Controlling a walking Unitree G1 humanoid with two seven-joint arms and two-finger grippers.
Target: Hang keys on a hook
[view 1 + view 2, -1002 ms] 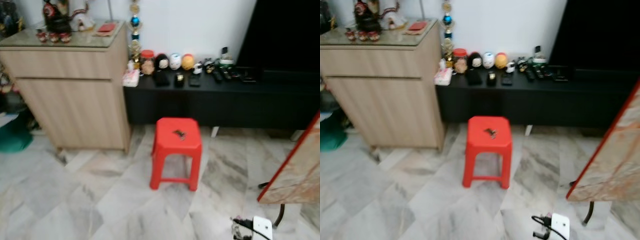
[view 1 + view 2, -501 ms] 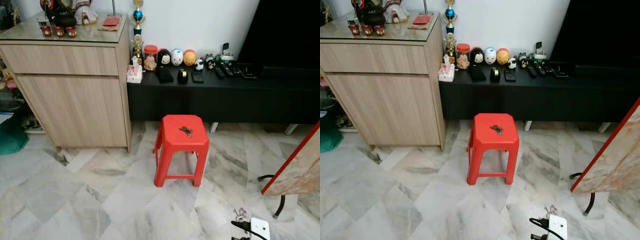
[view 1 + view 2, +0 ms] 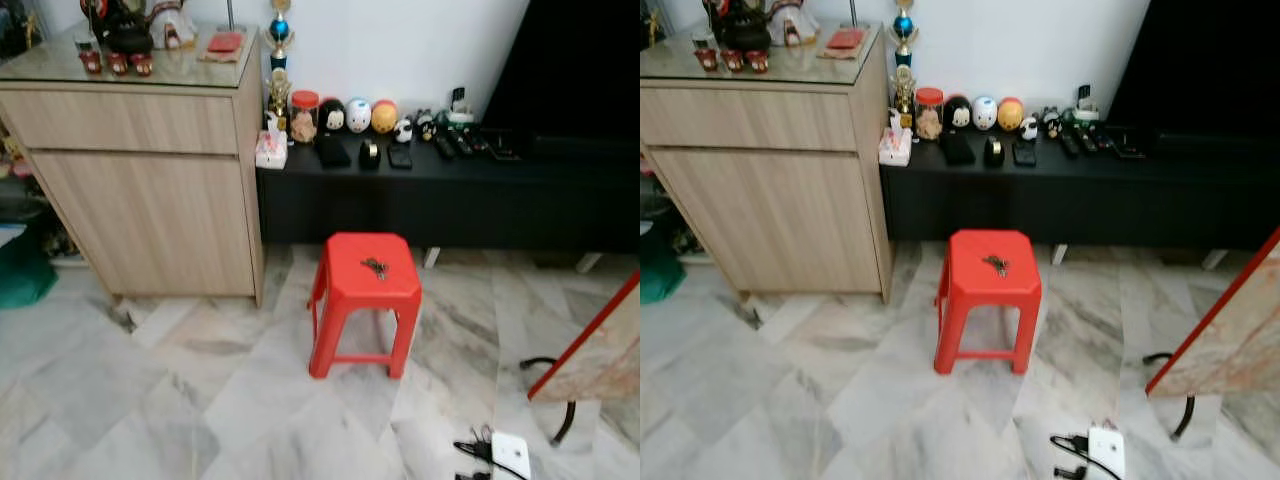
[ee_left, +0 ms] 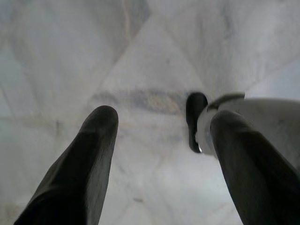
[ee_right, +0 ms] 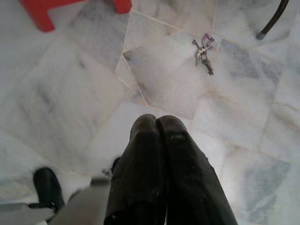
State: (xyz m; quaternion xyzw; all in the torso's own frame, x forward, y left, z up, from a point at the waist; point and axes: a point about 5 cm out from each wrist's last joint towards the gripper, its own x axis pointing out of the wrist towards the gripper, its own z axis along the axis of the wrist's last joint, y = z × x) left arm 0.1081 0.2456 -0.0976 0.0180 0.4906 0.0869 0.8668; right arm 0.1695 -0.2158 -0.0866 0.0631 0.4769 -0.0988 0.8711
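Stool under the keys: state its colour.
The stool is bright red plastic, with the keys lying on its seat; the left eye view shows it best.

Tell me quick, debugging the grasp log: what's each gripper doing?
Left gripper: open, holding nothing, above the floor.
Right gripper: shut, holding nothing.

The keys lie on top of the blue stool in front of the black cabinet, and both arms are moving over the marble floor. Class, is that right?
Not quite: the stool is red, not blue, as the left eye view shows. The rest holds: the keys lie on top of it, in front of the black cabinet, and both arms are moving over the marble floor.
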